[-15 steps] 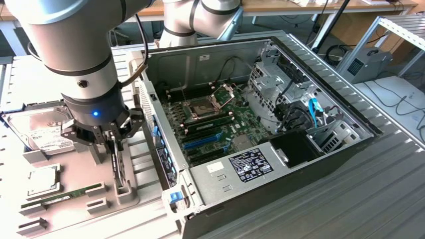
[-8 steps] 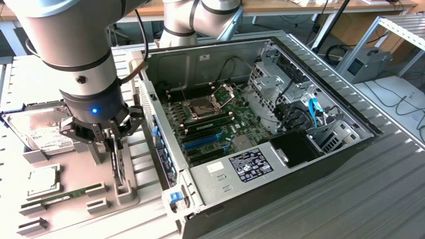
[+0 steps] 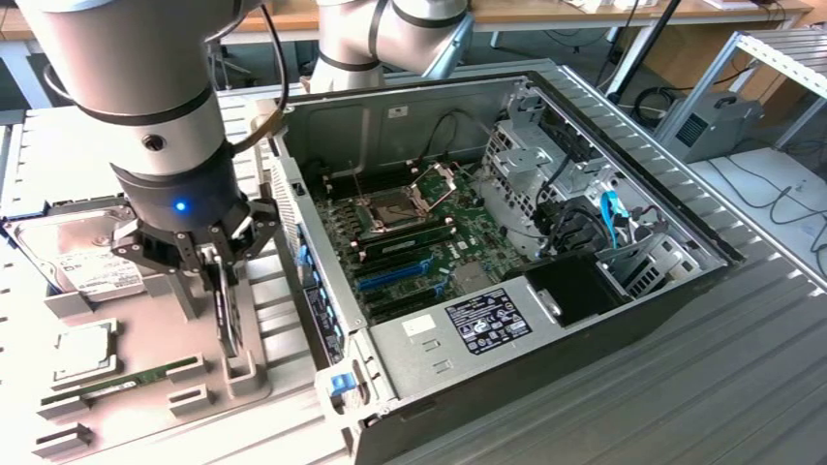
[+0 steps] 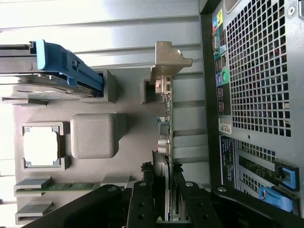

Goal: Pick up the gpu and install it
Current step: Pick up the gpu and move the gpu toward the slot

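The gripper is down over the gpu. The card stands on edge in a slotted holder of the grey fixture tray, just beside the open computer case. The gripper straddles the card's upper edge. It is clamped on the card, not only placed around it. The card's pale bracket sits at the holder's end post.

Hazards, as judged from here:
- An off-centre or light hold may let the card pivot or slip.
- A lift that is not straight may bind the card or its bracket in the holder.

The case's near wall stands between the tray and the motherboard and would have to be cleared. Inside the case, the blue slot lies near the CPU socket, and the blue cables hang well apart from it. On the tray, the hard drive, processor and memory stick lie near the gripper.
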Robot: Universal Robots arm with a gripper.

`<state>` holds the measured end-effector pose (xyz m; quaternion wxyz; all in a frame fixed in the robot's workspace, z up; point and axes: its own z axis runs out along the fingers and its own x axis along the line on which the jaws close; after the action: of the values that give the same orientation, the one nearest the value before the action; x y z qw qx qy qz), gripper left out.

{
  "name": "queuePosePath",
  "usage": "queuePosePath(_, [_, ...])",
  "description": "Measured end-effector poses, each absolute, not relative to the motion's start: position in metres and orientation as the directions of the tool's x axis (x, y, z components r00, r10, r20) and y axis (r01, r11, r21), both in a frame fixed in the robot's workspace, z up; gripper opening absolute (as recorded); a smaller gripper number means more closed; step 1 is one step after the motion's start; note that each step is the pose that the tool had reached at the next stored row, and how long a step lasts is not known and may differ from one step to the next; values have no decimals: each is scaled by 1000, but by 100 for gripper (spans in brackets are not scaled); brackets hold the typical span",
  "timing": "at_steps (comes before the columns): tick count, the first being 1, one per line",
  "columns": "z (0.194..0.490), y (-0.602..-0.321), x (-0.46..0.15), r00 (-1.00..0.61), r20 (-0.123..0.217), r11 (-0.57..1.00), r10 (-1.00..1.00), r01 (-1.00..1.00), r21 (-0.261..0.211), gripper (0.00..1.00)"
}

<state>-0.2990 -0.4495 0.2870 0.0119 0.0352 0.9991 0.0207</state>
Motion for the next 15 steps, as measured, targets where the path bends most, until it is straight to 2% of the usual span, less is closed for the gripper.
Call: queuePosePath(15, [301,-449,-299,-997,-22,997,71,70,42,26])
